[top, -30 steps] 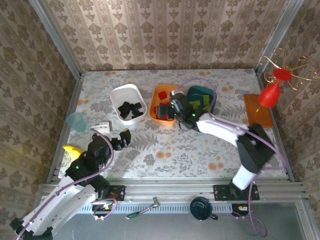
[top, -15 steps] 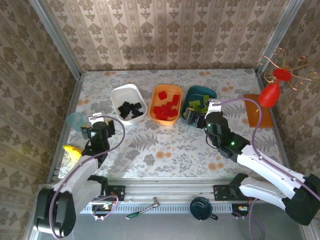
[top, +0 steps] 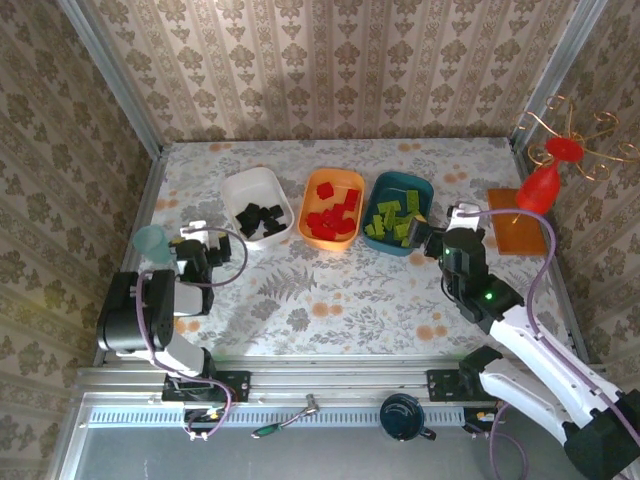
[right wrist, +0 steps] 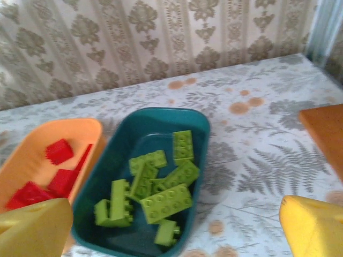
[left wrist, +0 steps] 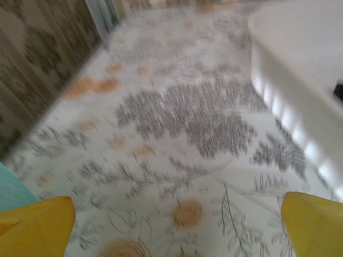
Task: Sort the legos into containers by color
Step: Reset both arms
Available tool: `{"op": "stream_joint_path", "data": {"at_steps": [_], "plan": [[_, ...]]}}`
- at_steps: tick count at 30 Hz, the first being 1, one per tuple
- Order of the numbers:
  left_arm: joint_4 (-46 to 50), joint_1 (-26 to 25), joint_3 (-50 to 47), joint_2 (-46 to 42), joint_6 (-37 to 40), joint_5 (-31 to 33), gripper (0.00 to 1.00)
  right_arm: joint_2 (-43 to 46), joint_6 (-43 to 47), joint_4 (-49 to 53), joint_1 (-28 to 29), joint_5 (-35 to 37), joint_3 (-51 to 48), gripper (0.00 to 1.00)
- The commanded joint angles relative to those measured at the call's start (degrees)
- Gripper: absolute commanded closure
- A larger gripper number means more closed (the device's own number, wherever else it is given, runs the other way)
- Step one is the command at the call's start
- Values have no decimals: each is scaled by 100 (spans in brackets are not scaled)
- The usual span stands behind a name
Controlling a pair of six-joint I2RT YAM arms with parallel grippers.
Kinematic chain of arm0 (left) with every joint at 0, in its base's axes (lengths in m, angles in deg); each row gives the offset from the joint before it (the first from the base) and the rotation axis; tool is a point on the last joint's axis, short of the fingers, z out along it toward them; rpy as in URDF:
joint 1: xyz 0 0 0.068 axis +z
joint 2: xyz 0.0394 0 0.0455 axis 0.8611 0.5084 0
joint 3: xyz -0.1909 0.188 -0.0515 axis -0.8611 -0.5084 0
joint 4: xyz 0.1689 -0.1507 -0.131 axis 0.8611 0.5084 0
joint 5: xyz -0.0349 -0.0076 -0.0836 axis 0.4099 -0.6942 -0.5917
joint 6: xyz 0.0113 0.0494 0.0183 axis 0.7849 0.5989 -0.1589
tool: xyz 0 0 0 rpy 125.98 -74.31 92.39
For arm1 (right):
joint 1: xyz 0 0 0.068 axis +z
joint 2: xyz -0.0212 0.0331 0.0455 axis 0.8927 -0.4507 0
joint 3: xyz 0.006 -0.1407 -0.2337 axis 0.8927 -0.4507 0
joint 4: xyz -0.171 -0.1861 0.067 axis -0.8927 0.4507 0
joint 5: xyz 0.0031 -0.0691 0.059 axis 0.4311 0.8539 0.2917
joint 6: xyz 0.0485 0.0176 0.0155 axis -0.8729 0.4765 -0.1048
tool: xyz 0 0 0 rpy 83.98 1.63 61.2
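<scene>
Sorting seemed finished, as far as the small overhead view allowed: black legos [top: 258,220] lay in the white tub [top: 233,186], red ones [top: 330,216] in the orange tub [top: 318,181], green ones [right wrist: 163,201] in the teal tub [right wrist: 161,115]. The left pincer [top: 214,246] and right pincer [top: 436,238] gaped wide, empty. Next called only for parking.

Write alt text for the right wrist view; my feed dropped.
A dark teal tub holding lime-green bricks sits centre frame, with an orange tub of red bricks beside it on the left. The open right end effector frames the bottom corners, holding nothing; an orange mat shows at far right.
</scene>
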Motion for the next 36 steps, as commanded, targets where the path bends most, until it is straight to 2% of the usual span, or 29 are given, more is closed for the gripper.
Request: {"op": "stream_joint_path", "data": {"at_steps": [1, 3, 5, 6, 11, 14, 16, 17, 21, 23, 24, 26, 36], "plan": [[-217, 152, 362, 21, 45, -742, 0, 146, 799, -600, -430, -94, -285, 0], [195, 119, 463, -79, -25, -643, 0, 97, 1146, -1018, -834, -317, -553, 0], [-120, -179, 413, 15, 63, 462, 0, -63, 1328, -1588, -1256, -495, -909, 0], [-58, -230, 407, -23, 16, 621, 0, -240, 1292, -1985, -1503, -633, -1106, 0], [82, -251, 507, 1, 179, 301, 0, -1686, 1092, -3673, -2337, -1909, -1520, 0], [52, -256, 499, 8, 197, 298, 0, -2831, 1149, -4605, -2393, -2107, -1432, 0], [48, -256, 504, 10, 202, 299, 0, -3052, 1289, -3940, -2394, -2229, -966, 0], [42, -256, 505, 15, 203, 289, 0, -3237, 1374, -4085, -2394, -2251, -891, 0], [40, -241, 504, 15, 199, 281, 0, -3690, 1459, -3615, -2412, -2275, -393, 0], [42, -240, 501, 15, 199, 280, 0, -4132, 1561, -4810, -2420, -2488, -745, 0], [41, -243, 502, 21, 193, 275, 0, -4059, 1621, -4713, -2429, -2648, -824, 0], [44, -243, 503, 16, 199, 279, 0, -4229, 1670, -5334, -2421, -2736, -1030, 0], [45, -247, 513, 25, 208, 275, 0, -4194, 1657, -5247, -2403, -2628, -1046, 0]]}}
